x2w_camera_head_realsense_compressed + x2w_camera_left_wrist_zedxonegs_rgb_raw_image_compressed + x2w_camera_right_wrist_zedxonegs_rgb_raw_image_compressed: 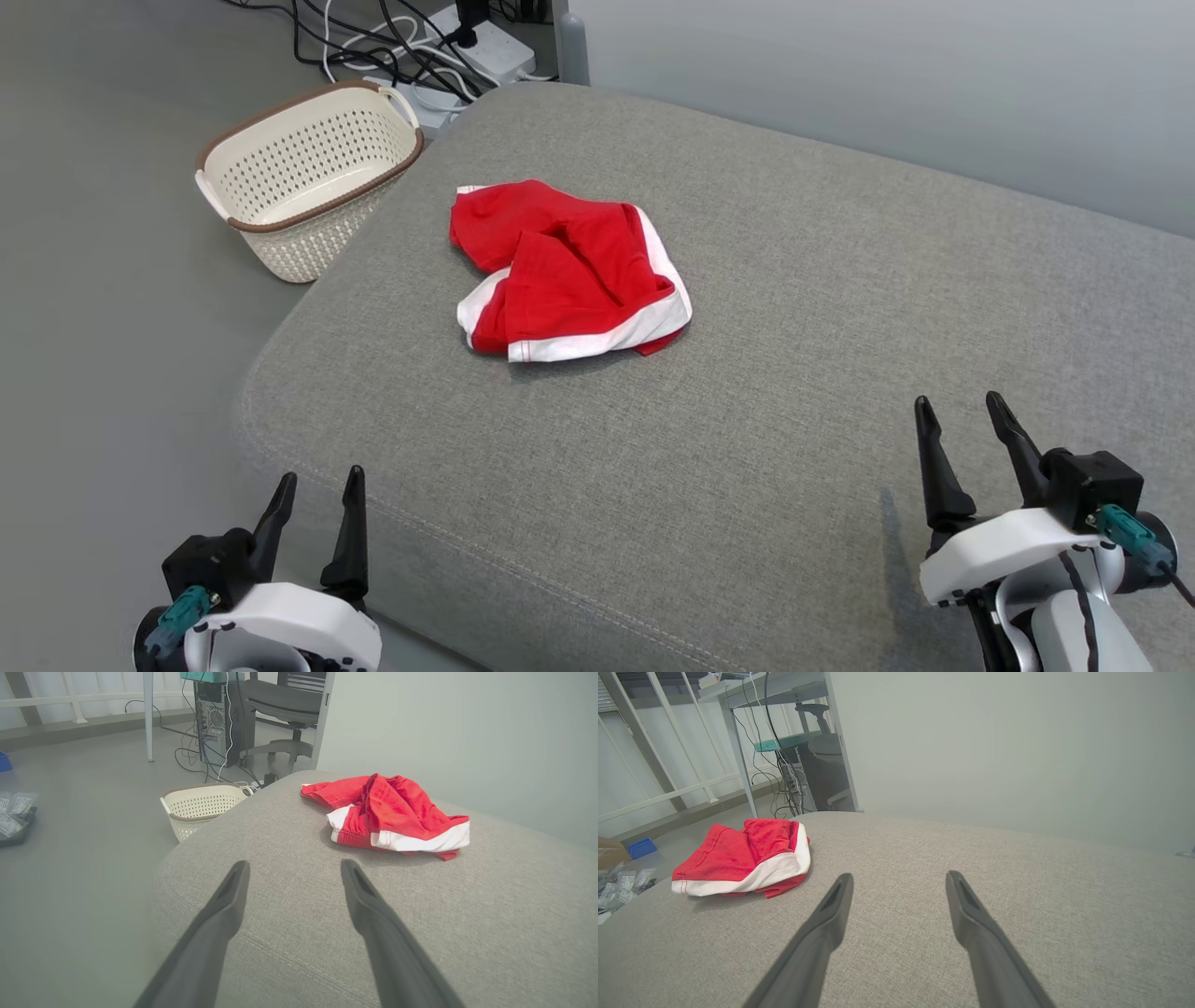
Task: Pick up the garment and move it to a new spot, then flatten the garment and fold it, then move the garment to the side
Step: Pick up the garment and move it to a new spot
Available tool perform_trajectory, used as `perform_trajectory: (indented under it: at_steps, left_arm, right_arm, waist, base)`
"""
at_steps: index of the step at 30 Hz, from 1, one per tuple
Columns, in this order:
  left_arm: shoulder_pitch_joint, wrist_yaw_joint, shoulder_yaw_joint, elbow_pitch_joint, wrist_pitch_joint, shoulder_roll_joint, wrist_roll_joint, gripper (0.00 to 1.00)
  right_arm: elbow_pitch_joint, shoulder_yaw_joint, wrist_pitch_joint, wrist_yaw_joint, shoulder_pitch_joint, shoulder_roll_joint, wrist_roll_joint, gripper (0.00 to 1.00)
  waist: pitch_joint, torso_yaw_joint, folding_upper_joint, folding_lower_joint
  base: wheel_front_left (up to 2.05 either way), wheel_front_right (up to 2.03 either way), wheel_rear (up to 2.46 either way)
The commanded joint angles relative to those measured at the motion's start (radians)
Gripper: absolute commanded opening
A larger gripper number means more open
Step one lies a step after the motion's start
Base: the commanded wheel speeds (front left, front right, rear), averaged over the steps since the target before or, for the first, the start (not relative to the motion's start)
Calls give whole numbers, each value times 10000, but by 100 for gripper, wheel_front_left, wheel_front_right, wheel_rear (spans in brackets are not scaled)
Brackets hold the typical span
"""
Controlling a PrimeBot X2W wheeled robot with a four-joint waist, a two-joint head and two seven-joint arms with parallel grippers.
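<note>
The garment [568,271] is red with white bands and lies crumpled on the grey cushion [794,308], towards its far left part. It also shows in the left wrist view [392,812] and the right wrist view [747,858]. My left gripper [317,485] hovers open at the cushion's near left corner, well short of the garment, with nothing between its fingers [224,905]. At the near right, my right gripper [962,406] is open above the cushion and holds nothing. Its fingers [831,910] point past the garment's right side.
A cream perforated basket [308,177] with a brown rim stands on the floor at the cushion's far left corner. Cables and a power strip [485,47] lie behind it. A pale wall [887,75] runs along the back. A desk, computer tower [217,718] and office chair stand further off.
</note>
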Motion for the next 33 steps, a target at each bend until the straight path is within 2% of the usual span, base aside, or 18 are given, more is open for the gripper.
perform_trajectory:
  at_steps: [1, 5, 10, 23, 27, 33]
  left_arm:
    - [-517, -71, 249, -176, -59, 108, -185, 100]
    - [-902, -71, 93, 85, -59, 215, -586, 100]
    - [-1903, -71, -534, 525, -59, 638, -1205, 100]
    - [-4938, -71, -1749, 2454, -59, 2391, -3288, 100]
    - [-5508, -71, -1697, 3408, -59, 2894, -3785, 100]
    - [-5914, 55, -1039, 4758, -59, 3449, -3606, 100]
  right_arm:
    - [-132, 266, -116, 0, -339, -72, 21, 100]
    - [-144, 278, -116, 0, -461, -72, 15, 100]
    - [-234, 475, -116, 0, -635, -72, -66, 100]
    - [-913, 1075, -116, 0, -1433, -72, -354, 100]
    - [-1174, 1152, -116, 0, -1527, -72, -367, 100]
    - [-1476, 1106, -116, 0, -1449, -72, -362, 100]
  waist:
    - [132, -134, 0, 0]
    - [345, -524, 0, 0]
    - [780, -1223, 0, 0]
    - [2608, -3561, 0, 0]
    - [3009, -4202, 0, 0]
    - [3300, -4873, 0, 0]
  base:
    - [0, 0, 0]
    - [0, 0, 0]
    - [0, 0, 0]
    - [0, 0, 0]
    - [0, 0, 0]
    - [0, 0, 0]
